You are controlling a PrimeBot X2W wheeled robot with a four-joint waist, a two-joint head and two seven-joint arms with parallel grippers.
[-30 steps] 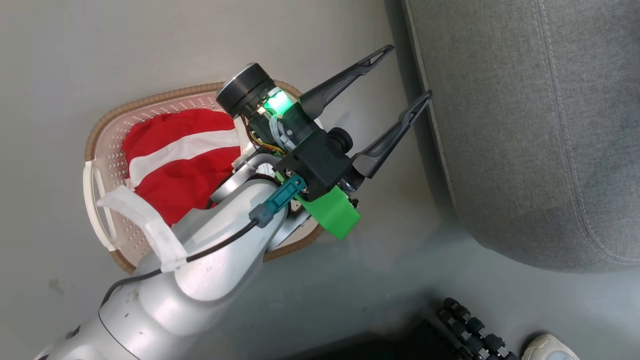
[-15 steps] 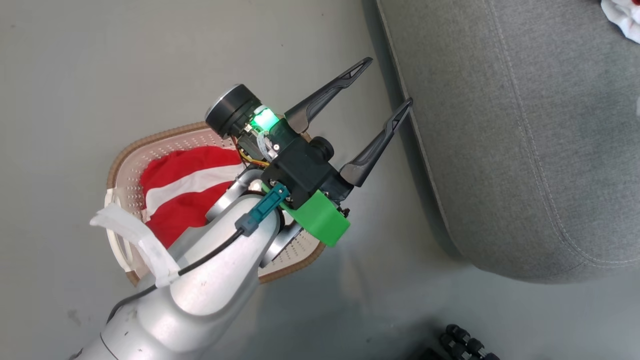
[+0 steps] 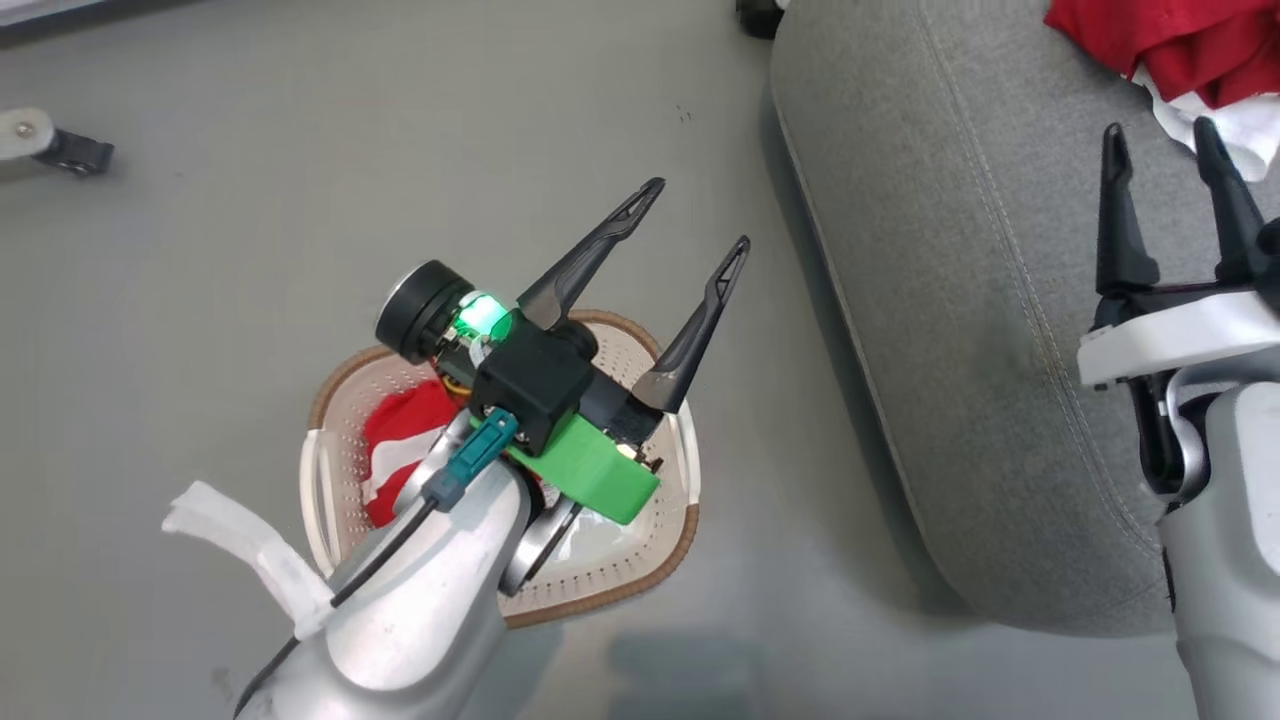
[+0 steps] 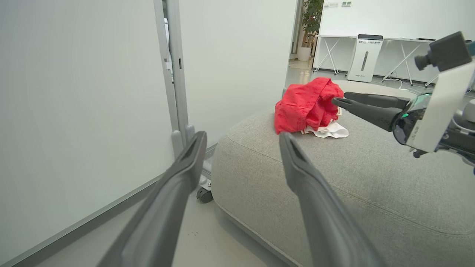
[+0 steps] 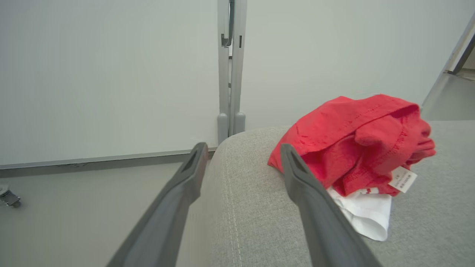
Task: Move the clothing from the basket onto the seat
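Observation:
My left gripper (image 3: 697,215) is open and empty, raised above the cream basket (image 3: 640,585) on the floor, its fingers pointing past the far rim. One red garment with a white stripe (image 3: 400,450) lies in the basket, mostly hidden by my left arm. The grey seat (image 3: 950,300) stands to the right. A second red garment with white trim (image 3: 1170,40) lies crumpled on it. My right gripper (image 3: 1157,130) hangs open over the seat, just short of that garment (image 5: 356,141), touching nothing. The left wrist view looks between its own open gripper (image 4: 243,136) at the seat (image 4: 334,178).
A white partition wall (image 5: 111,74) with a grey post (image 5: 230,74) runs behind the seat. One of its casters (image 4: 204,193) sits near the seat's corner, another (image 3: 50,150) at the far left. Grey floor (image 3: 300,200) surrounds the basket.
The head camera has shifted and drawn back, bringing the right gripper and the garment on the seat into view. My left gripper stays open and now sits over the basket, farther from the seat's edge.

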